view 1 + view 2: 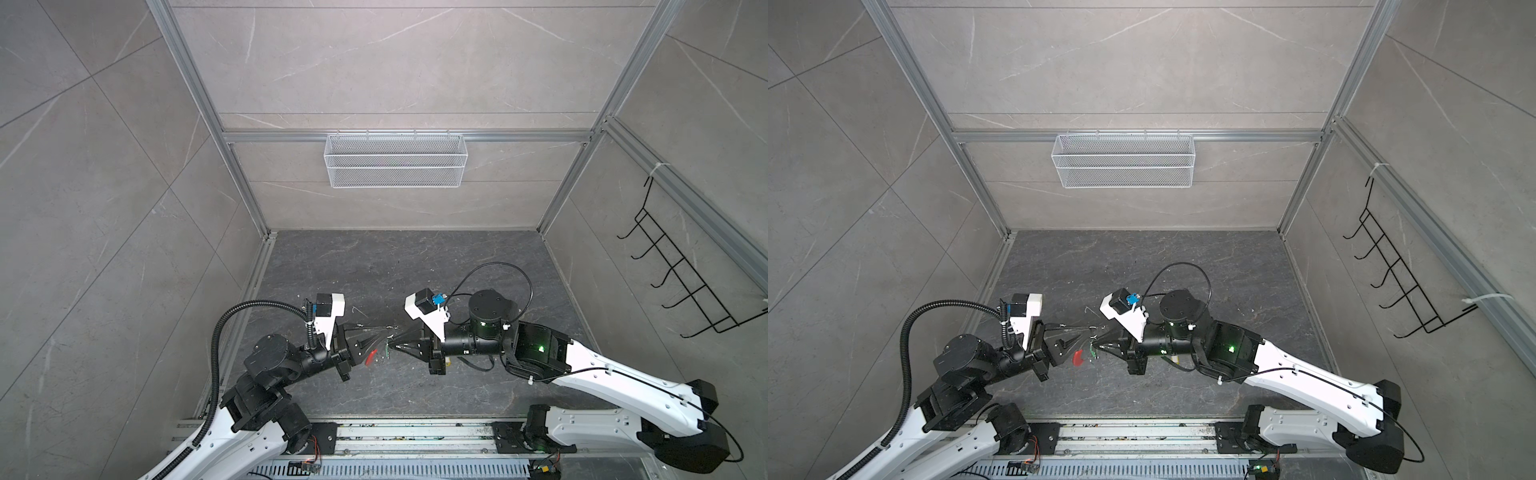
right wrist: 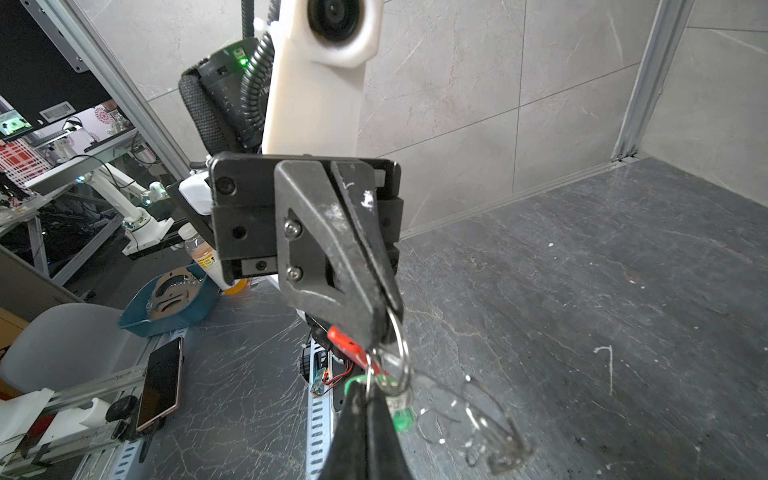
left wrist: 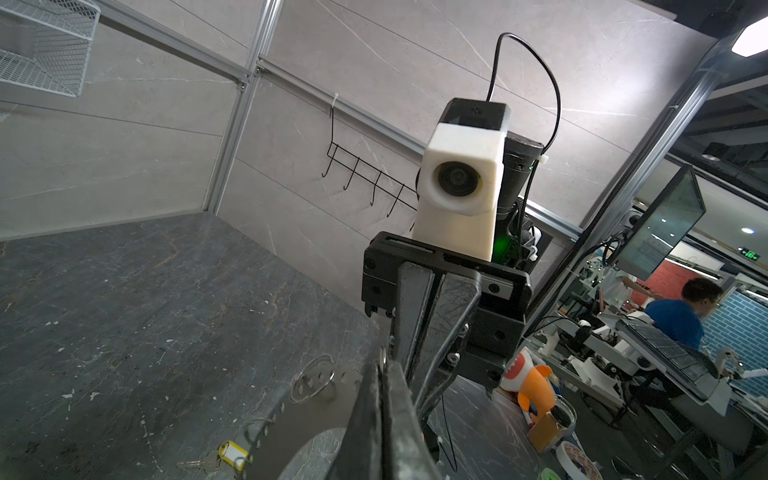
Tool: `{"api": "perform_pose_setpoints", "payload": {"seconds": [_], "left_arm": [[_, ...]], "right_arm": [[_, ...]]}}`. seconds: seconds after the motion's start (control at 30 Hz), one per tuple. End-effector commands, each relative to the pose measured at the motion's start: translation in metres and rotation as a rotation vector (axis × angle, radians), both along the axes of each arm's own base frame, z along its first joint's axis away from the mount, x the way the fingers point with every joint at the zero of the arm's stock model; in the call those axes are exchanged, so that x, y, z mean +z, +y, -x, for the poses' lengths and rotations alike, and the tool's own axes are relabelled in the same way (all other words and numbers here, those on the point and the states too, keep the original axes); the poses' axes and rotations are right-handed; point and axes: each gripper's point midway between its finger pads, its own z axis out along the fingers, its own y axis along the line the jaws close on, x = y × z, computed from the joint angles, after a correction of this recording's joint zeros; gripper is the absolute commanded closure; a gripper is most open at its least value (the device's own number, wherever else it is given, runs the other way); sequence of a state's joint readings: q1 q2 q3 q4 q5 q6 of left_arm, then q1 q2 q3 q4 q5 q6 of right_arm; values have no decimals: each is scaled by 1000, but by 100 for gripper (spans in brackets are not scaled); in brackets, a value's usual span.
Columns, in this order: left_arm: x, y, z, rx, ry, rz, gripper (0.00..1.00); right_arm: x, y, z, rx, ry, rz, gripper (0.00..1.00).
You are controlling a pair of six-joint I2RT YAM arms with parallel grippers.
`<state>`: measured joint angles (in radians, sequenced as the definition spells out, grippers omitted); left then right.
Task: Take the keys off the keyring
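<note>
Jaws on both arms were closed: left gripper (image 2: 388, 320) clamped on the keyring (image 2: 405, 353) up off the tabletop (image 1: 415, 270), right gripper (image 2: 365, 399) pinched tip-to-tip against it, right at the dangling green-tagged key (image 2: 402, 420). Yellow-tagged key (image 3: 232, 455) already lay loose on the tabletop. Wire basket (image 1: 395, 166) on the back wall looked empty

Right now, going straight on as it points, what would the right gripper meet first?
The right gripper would likely meet the keyring first, then the left gripper holding it, nearly tip to tip; depth is unclear.
</note>
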<state>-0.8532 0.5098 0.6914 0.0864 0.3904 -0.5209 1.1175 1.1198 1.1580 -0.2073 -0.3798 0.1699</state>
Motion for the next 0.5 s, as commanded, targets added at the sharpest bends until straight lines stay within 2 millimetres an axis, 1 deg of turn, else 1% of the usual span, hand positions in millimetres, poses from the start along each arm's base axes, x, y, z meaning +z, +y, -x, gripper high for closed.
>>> {"api": "perform_pose_setpoints", "payload": {"seconds": [0.0,0.47], "left_arm": [[20,5,-2,27,-36,73,100],[14,3,-10,55,-22,66,100]], "right_arm": [[4,9,7,33,5,-34,100],[-1,23,8,24,-18,-2,100]]}}
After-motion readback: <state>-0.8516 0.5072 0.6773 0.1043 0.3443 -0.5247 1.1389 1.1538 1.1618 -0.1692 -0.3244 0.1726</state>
